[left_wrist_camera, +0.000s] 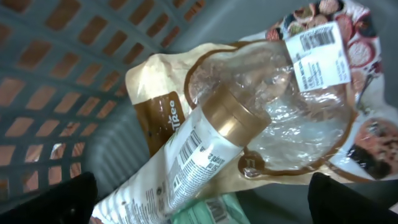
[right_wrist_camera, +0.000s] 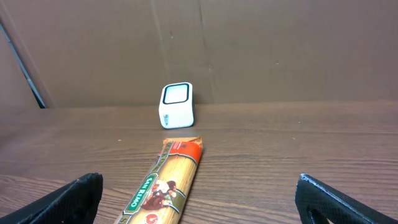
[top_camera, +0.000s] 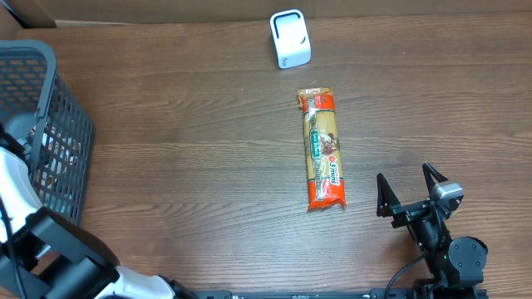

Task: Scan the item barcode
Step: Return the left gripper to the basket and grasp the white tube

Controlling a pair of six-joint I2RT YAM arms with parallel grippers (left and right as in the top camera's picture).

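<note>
Brown wood-grain table (top_camera: 183, 166) seen from above, with two robot arms at the near edge. A long, narrow pack of spaghetti (top_camera: 322, 149), clear film with orange-red ends and a green label, lies flat on the table right of centre. This is most likely the item to be scanned. Its long axis runs straight away from the robot, near end to far end.

The right gripper (top_camera: 405, 178), black with two fingers, hovers well above the near right part of the table, its jaws spread wide and holding nothing. The pack lies just ahead of it and to its left, the near orange end being the closest part. No barcode shows on the upturned face.

A small white box-shaped scanner (top_camera: 290, 39) with a dark-rimmed window stands upright past the pack's far end, only a small gap from it. Bare table lies between gripper, pack and scanner, so nothing blocks the way.

The left gripper (left_wrist_camera: 199, 186) is far off on the other side, jaws wide and empty, hanging over a grey plastic mesh basket (top_camera: 50, 116). Inside are a white bottle with a gold cap (left_wrist_camera: 231, 118) and a beige pouch with a clear window (left_wrist_camera: 168, 81). By this layout, the right arm is much the nearer one.
</note>
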